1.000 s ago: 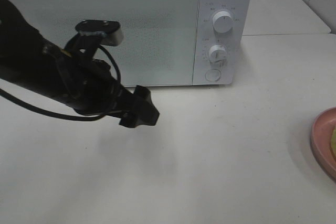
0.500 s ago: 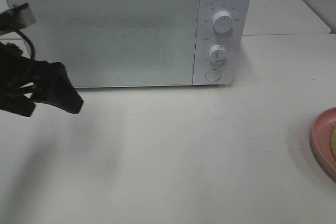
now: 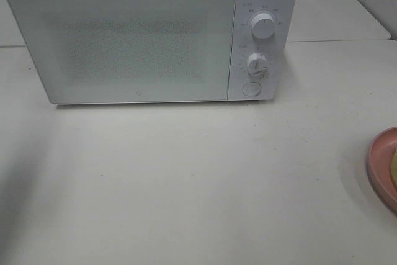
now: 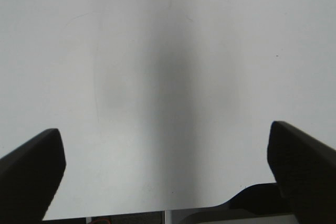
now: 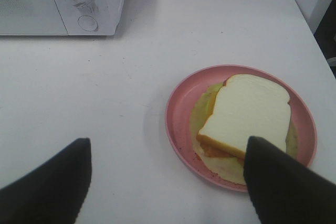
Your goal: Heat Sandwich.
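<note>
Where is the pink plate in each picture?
Exterior high: only a slice of the pink plate peeks in at the right edge, on the table, right of the microwave.
Left wrist: not in it; only bare table shows between the open gripper fingers.
Right wrist: the whole plate shows, holding the sandwich.
Shared landmark: the microwave, with its lower knob, in the exterior high and right wrist views.
</note>
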